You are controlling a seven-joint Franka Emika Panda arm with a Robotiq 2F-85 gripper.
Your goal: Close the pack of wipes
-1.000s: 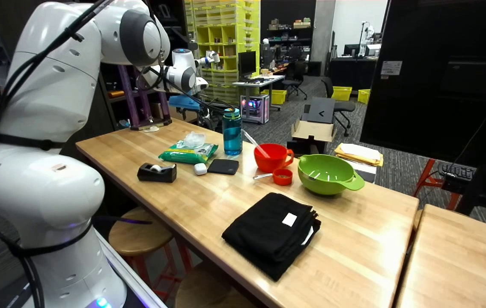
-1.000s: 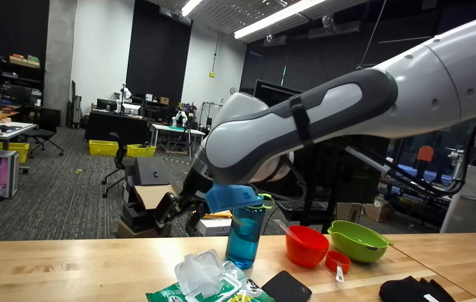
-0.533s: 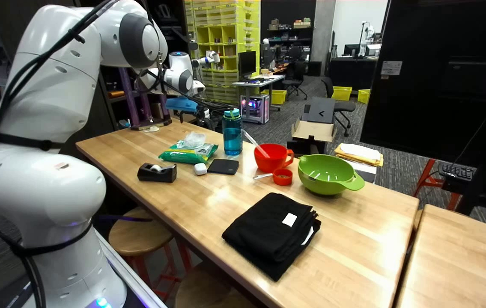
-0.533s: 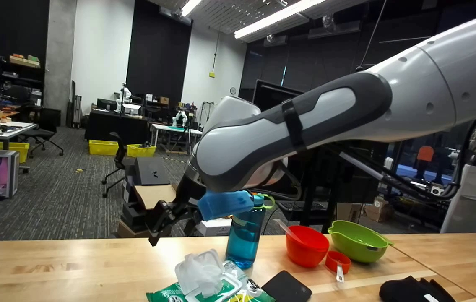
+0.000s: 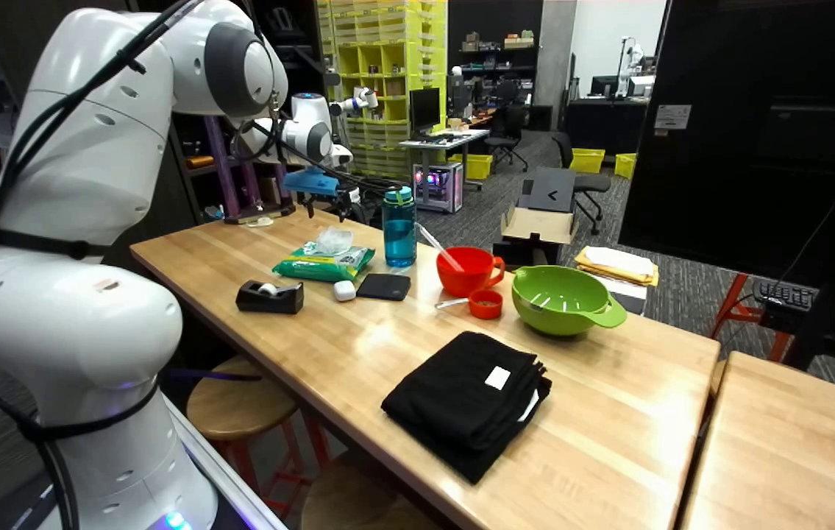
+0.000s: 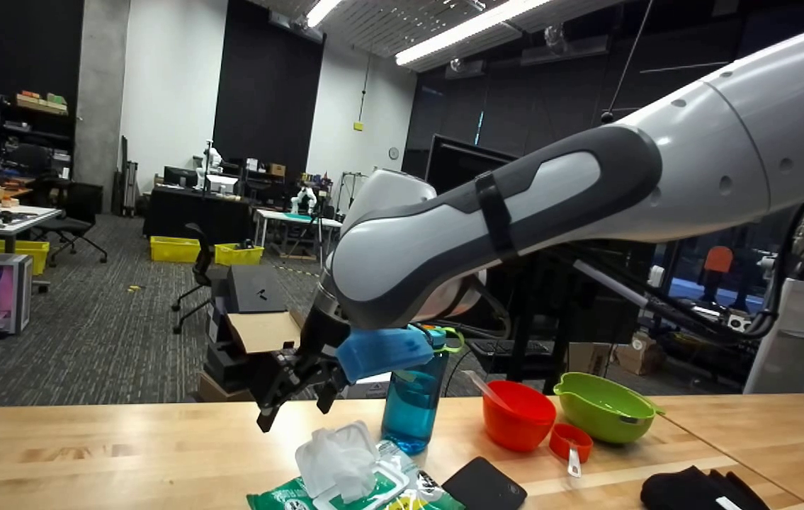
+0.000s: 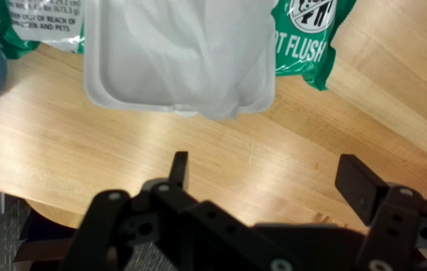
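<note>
Wooden table: pale, glossy
Green wipes pack: lying beside teal water bottle
White lid: open, with wipe against it
Robotiq gripper: above table with jaws wide apart, gripping nothing

Wrist view: beyond the gripper, on the pack of wipes, we read "T FLUSH" (its start is covered) below a crossed-out sign. Its white panel, left of the gripper, gives "29.2 cm", "673.3 g", "REACH OF" and "AND PETS".
</note>
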